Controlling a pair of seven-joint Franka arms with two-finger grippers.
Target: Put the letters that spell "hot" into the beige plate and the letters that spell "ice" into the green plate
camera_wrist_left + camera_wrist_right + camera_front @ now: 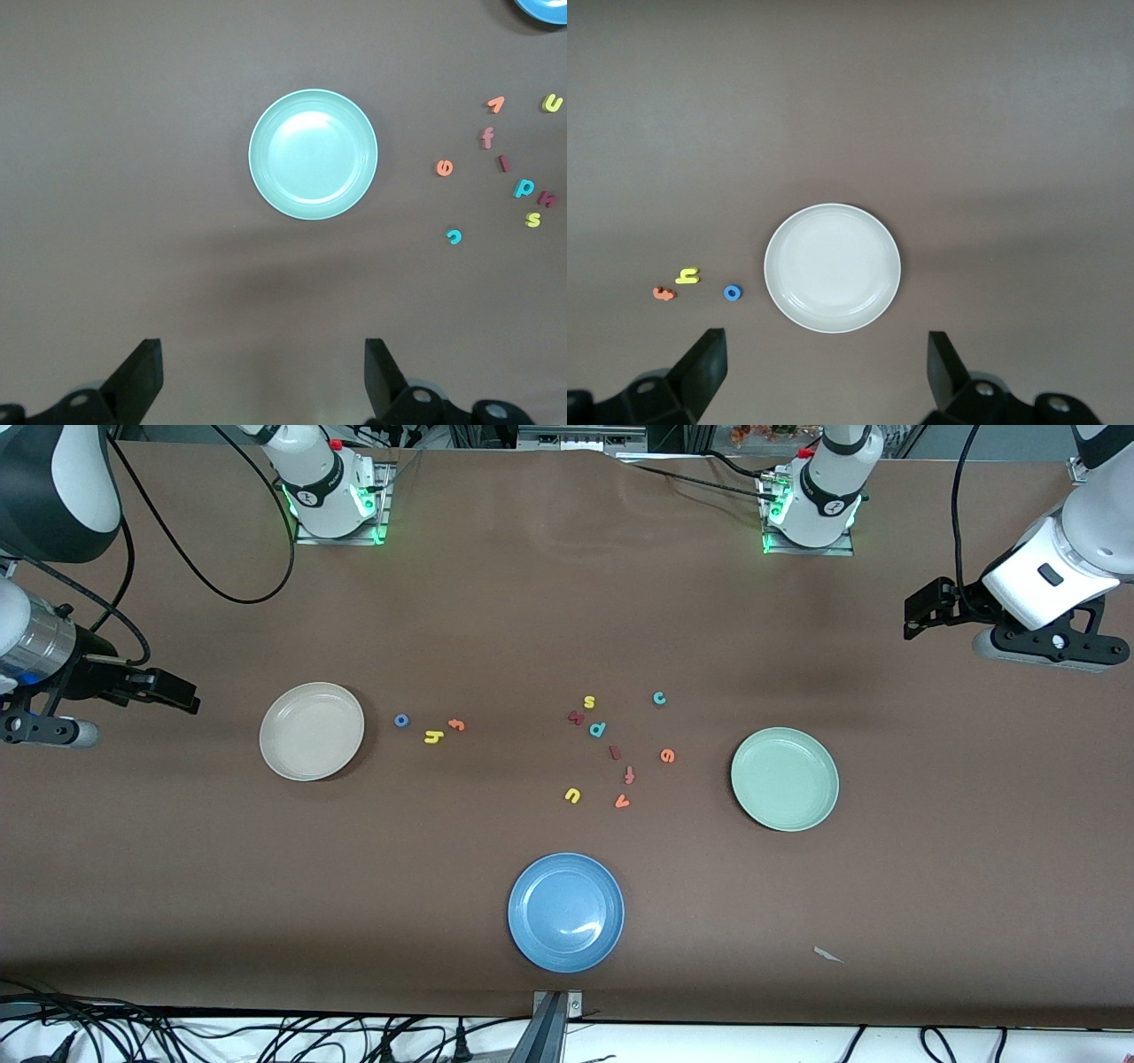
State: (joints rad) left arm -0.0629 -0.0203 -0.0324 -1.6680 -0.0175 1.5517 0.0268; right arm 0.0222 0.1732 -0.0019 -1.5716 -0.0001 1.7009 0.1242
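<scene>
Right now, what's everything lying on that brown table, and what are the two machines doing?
beige plate: one, cream-beige, empty, toward the right arm's end.
green plate: one, pale mint, empty, toward the left arm's end.
blue plate: one, blue, empty, nearest the front camera.
hot letters: three beside the beige plate, blue o, yellow h, orange t.
ice letters: three in the middle cluster, teal c, dark red i, orange e.
other letters: six in the same cluster, yellow s and u, teal p, dark red k, red-orange f, orange v.
paper scrap: one, pale, near the table's front edge.
right gripper: open, waiting by the beige plate.
left gripper: open, waiting above the table at its own end.
</scene>
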